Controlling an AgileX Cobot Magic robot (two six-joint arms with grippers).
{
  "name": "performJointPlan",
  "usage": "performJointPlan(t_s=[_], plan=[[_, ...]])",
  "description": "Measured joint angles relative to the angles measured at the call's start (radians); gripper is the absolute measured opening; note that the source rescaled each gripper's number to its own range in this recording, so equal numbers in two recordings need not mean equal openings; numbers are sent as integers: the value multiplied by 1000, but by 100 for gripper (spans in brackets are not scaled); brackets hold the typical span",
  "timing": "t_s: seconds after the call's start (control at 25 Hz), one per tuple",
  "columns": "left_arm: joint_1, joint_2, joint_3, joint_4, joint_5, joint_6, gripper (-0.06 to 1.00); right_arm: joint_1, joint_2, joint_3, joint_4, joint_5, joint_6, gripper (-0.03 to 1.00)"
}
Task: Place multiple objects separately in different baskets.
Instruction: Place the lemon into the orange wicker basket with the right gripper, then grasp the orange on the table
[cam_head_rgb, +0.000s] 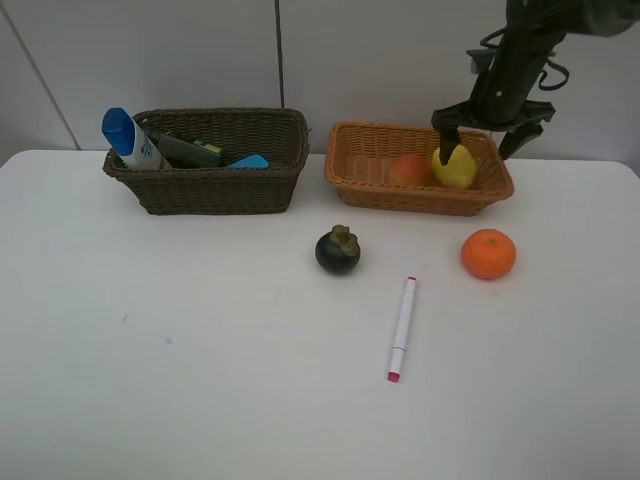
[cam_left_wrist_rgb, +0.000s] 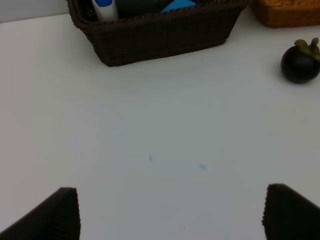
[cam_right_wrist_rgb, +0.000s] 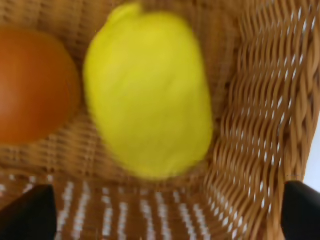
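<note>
Exterior high view: nearest, the white pink-tipped marker (cam_head_rgb: 402, 328) lies lengthwise, near to far. Beyond it sits the round orange (cam_head_rgb: 488, 253), on my right arm's side. Farthest, my right gripper (cam_head_rgb: 477, 148) hangs spread open above the yellow lemon (cam_head_rgb: 455, 168), which rests in the light orange-tan wicker basket (cam_head_rgb: 400, 198). My left gripper (cam_left_wrist_rgb: 172, 200) is open too.

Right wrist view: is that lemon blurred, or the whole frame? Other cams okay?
Right wrist: the lemon is smeared at its edges, the red-orange fruit is soft too, and the basket weave reads somewhat clearer. Exterior high: sharp, even light, faint shadow under the mangosteen. Left wrist: slightly soft, no glare.
</note>
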Motion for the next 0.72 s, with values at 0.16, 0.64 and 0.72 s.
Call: performJointPlan(t_s=[0.16, 0.64, 0.72], plan=[[0, 0, 0, 0, 0, 0, 84, 0, -40, 0, 64, 69, 7, 100], [0, 0, 0, 0, 0, 0, 84, 0, -281, 357, 111, 71, 13, 100], [0, 0, 0, 0, 0, 0, 84, 0, -300, 461, 125, 75, 15, 100]])
